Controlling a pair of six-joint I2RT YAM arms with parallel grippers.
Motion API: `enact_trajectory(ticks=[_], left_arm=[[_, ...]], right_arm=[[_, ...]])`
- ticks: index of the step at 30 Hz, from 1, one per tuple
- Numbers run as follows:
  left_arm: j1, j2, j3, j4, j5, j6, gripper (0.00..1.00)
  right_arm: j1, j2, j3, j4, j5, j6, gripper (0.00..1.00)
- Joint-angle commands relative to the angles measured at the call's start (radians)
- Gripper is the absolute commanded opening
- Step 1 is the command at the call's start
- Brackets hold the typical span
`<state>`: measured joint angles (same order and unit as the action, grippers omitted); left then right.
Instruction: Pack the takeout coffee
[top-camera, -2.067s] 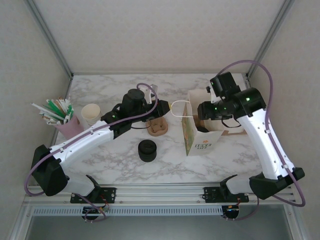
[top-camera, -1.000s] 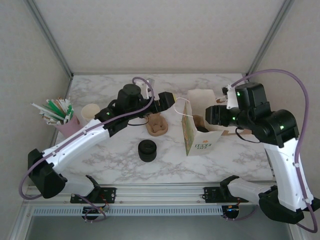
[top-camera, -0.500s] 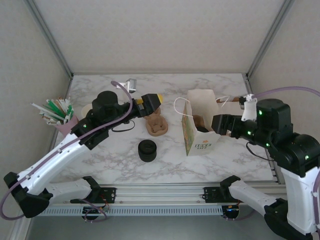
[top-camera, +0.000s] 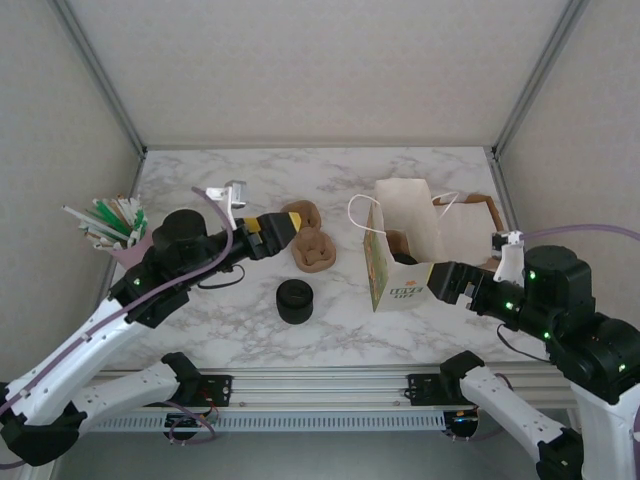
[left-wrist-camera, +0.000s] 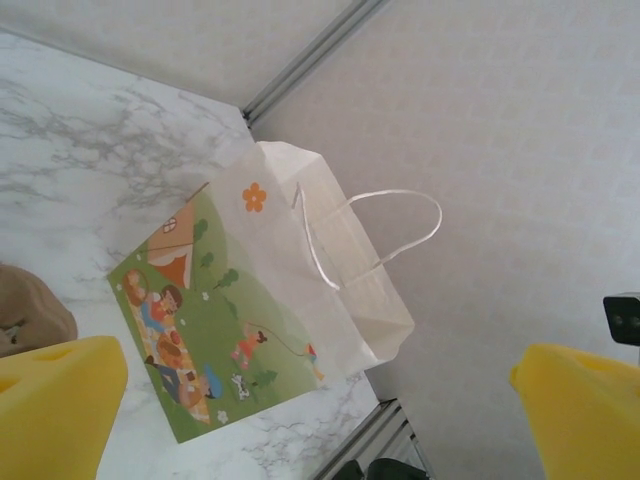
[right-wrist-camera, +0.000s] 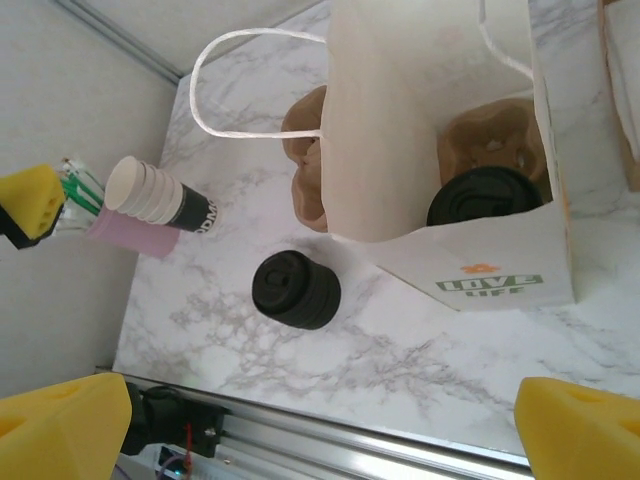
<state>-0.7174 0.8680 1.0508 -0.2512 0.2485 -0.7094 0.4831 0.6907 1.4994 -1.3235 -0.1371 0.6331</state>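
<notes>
Takeout coffee sits inside the paper bag; right hand is nearer.
It stands upright, lid up. Right hand is just beside the bag, released and empty. Left hand, also released and empty, is well apart by the pulp cup carrier. Packing looks done.

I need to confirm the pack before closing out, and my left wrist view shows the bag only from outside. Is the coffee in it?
Observer: Yes. From the right wrist, the coffee stands inside the bag, black lid on, in a brown carrier.
Operator: Is the right end effector holding anything?
Observer: No. The right end effector is open and holds nothing.
Operator: Anything loose left out?
Observer: A stack of lids stands on the table, outside the bag.
</notes>
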Motion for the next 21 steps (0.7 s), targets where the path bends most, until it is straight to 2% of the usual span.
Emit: enact_trajectory(ticks=[1, 10, 21], left_arm=[[0.001, -0.039, -0.036, -0.036, -0.028, 0.014, 1.00], [0.004, -0.066, -0.086, -0.059, -0.072, -0.029, 1.00], [0.006, -0.097, -0.059, -0.155, -0.252, -0.057, 1.00]], right_arm=[[0.008, -0.041, -0.045, 0.059, -0.037, 0.067, 0.99], [0.007, -0.074, -0.108, 0.129, -0.089, 0.083, 0.99], [0.007, -0.018, -0.077, 0.194, -0.219, -0.058, 0.99]])
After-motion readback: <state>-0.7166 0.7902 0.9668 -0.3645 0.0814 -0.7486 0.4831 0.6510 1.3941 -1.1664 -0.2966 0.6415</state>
